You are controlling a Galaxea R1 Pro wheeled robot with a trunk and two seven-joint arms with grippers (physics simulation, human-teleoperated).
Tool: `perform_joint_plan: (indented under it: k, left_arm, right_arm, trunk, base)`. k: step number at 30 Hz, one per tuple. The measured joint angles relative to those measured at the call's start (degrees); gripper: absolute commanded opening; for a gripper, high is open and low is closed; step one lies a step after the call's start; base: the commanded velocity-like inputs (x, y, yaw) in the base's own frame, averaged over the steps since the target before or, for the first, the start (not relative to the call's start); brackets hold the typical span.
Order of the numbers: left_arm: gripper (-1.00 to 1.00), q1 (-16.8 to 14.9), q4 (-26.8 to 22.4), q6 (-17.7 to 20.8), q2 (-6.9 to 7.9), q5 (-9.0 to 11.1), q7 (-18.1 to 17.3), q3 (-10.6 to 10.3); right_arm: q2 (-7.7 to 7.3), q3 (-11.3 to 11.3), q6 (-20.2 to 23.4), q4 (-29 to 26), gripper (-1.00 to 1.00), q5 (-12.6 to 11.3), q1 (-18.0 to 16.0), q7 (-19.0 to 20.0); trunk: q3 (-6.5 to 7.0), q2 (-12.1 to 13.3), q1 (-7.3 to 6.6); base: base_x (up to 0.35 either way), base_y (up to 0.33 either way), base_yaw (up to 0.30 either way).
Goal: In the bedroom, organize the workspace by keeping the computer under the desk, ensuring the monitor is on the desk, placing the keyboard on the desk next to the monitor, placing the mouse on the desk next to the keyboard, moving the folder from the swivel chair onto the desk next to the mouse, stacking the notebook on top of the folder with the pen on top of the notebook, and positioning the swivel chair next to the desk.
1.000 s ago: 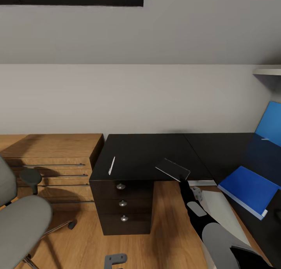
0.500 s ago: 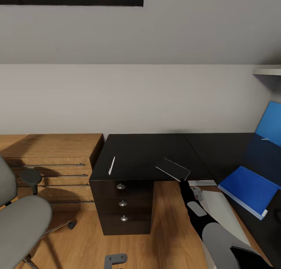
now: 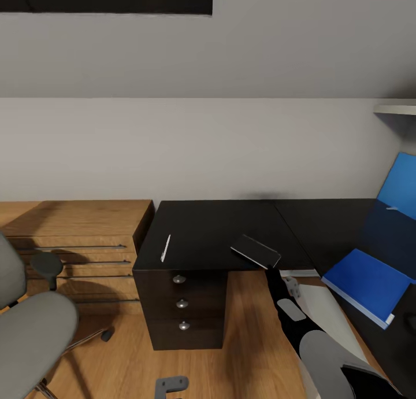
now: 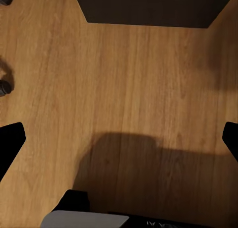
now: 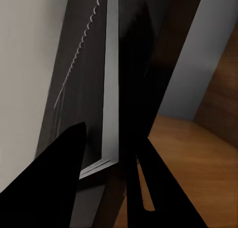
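Desk (image 3: 214,225) edge — notebook (image 3: 256,251) between right claw (image 5: 111,188) fingers.

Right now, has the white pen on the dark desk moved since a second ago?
No. The pen keeps its spot on the desk, just above the top drawer knob; the whole picture slipped down slightly, so the camera moved.

no legible text, faint white marks on the left arm's housing (image 4: 148,223), unreadable
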Motion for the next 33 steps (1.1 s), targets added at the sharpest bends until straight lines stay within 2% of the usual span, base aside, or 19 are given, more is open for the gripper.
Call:
perform_joint_plan:
  k: [12,14,20,23,26,29,30,31,32,33]
  left_arm:
    - [1.00,0.00,0.00,0.00,-0.01,0.00,0.00,0.00]
    - [1.00,0.00,0.15,0.00,-0.01,0.00,0.00,0.00]
    - [1.00,0.00,2.28,0.00,-0.82,-0.06,0.00,0.05]
    - [1.00,0.00,2.76,0.01,-1.05,-0.08,0.00,0.06]
    - [1.00,0.01,2.94,-0.02,-1.13,-0.13,0.00,0.13]
    - [1.00,0.01,2.97,-0.06,-1.15,-0.16,0.00,0.14]
    - [1.00,0.02,2.97,-0.06,-1.15,-0.18,0.00,0.16]
    - [1.00,0.01,2.98,-0.07,-1.15,-0.18,0.00,0.14]
    - [1.00,0.02,2.98,-0.07,-1.15,-0.19,0.00,0.15]
    - [1.00,0.01,2.98,-0.08,-1.15,-0.18,0.00,0.13]
  right_arm:
    - [0.05,-0.04,-0.28,-0.08,-1.00,0.09,-0.01,0.34]
    - [0.07,0.01,-0.39,-0.19,-1.00,0.17,0.01,1.58]
    - [0.29,-0.04,-1.10,-1.41,-1.00,0.21,0.10,3.56]
    - [0.56,0.05,-3.59,-4.58,-1.00,0.23,0.85,3.54]
    - [1.37,0.16,-5.23,-12.75,-1.00,0.23,4.80,2.54]
    - [1.88,0.29,-5.41,-20.24,-1.00,0.24,8.32,-0.44]
    - [2.34,0.26,-5.41,-27.17,-1.00,0.25,11.68,-3.42]
    - [2.53,0.41,-5.39,-29.91,-1.00,0.31,13.07,-4.57]
    - [2.84,0.87,-5.32,-36.78,-1.00,0.32,16.53,-7.65]
    - [2.91,1.25,-5.29,-39.08,-1.00,0.31,17.72,-8.76]
  trunk:
    - [2.16,4.81,-2.64]
    - [2.52,5.62,-3.08]
    - [2.52,5.63,-3.08]
    - [2.52,5.63,-3.08]
    - [2.52,5.63,-3.08]
    - [2.52,5.63,-3.08]
    - [2.52,5.62,-3.09]
    - [2.52,5.63,-3.08]
    - [2.52,5.62,-3.09]
    - [2.52,5.63,-3.08]
  base:
    - [0.000,0.000,0.000]
    - [0.000,0.000,0.000]
    - [0.000,0.000,0.000]
    - [0.000,0.000,0.000]
    - [0.000,0.000,0.000]
    - [0.000,0.000,0.000]
    - [0.000,0.000,0.000]
    - [0.000,0.000,0.000]
    - [0.000,0.000,0.000]
    - [-0.009,-0.005,0.000]
